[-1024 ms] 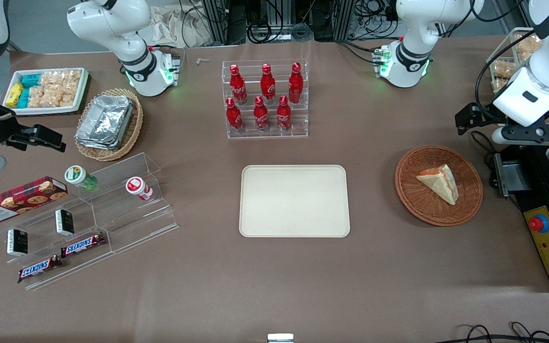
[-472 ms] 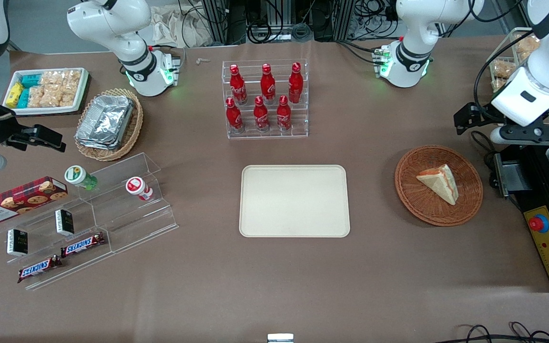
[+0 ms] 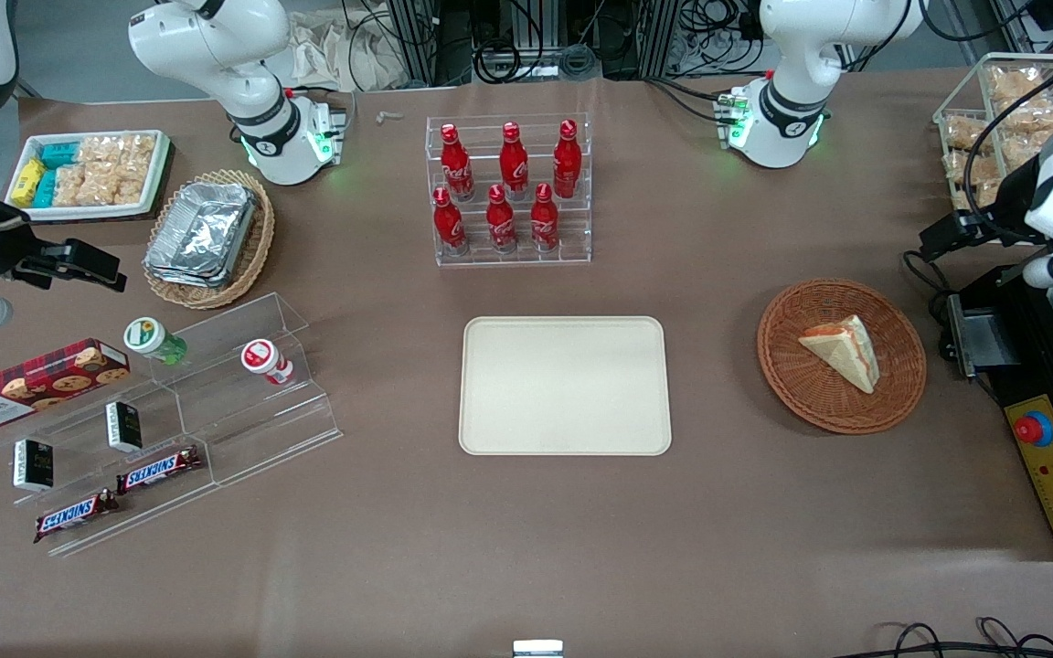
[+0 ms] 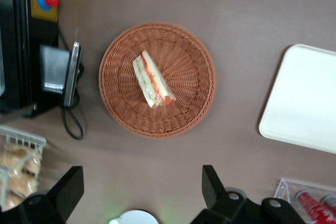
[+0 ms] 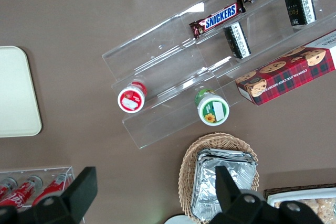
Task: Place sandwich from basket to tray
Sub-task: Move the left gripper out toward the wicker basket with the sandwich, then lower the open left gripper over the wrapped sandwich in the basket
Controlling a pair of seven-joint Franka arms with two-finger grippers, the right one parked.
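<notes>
The gripper (image 4: pixel 142 190), fingers spread wide, hangs high above the basket (image 4: pixel 157 80) (sandwich (image 4: pixel 152 80) untouched), tray (image 3: pixel 566 385) waiting nearby

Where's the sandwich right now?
The sandwich lies in the basket, beside the tray toward the working arm's end; the open gripper hangs above the table beside the basket.

SNICKERS: two candy bars (image 3: pixel 158 471) on the clear acrylic stand (image 3: pixel 216 402) | Walkers: red tartan cookie box (image 3: pixel 33 381) | Coca-Cola script: red bottles (image 3: pixel 501 219)
</notes>
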